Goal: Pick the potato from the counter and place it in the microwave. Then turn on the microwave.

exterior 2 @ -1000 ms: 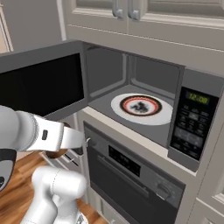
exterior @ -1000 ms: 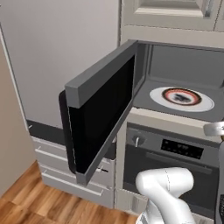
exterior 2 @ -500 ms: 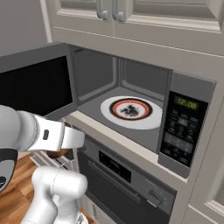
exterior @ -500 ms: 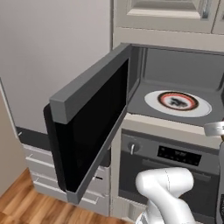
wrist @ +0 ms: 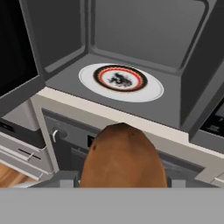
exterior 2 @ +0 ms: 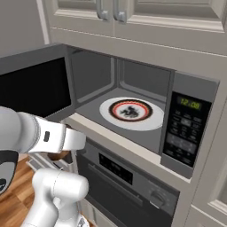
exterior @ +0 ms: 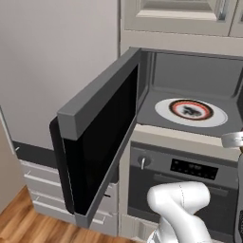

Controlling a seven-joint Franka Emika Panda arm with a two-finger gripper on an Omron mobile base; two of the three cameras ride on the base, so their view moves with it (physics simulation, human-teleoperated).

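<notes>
Brown oval potato [wrist: 123,156] carried to the open dark grey microwave [exterior 2: 133,102]
Fingers pinch it; lift above the sill, advance toward twelve o'clock, release over the white red-and-black-ringed plate [wrist: 120,81]

Brown potato [wrist: 123,157], red-and-black-ringed white plate [wrist: 121,81]

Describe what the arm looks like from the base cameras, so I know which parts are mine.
The arm is glossy white, built of rounded tubular links with bulbous joints. A dark joint cap sits at the left edge of the right base view, and a small dark mark shows on the forearm. The left base view shows a rounded white elbow. No cables are visible.
</notes>
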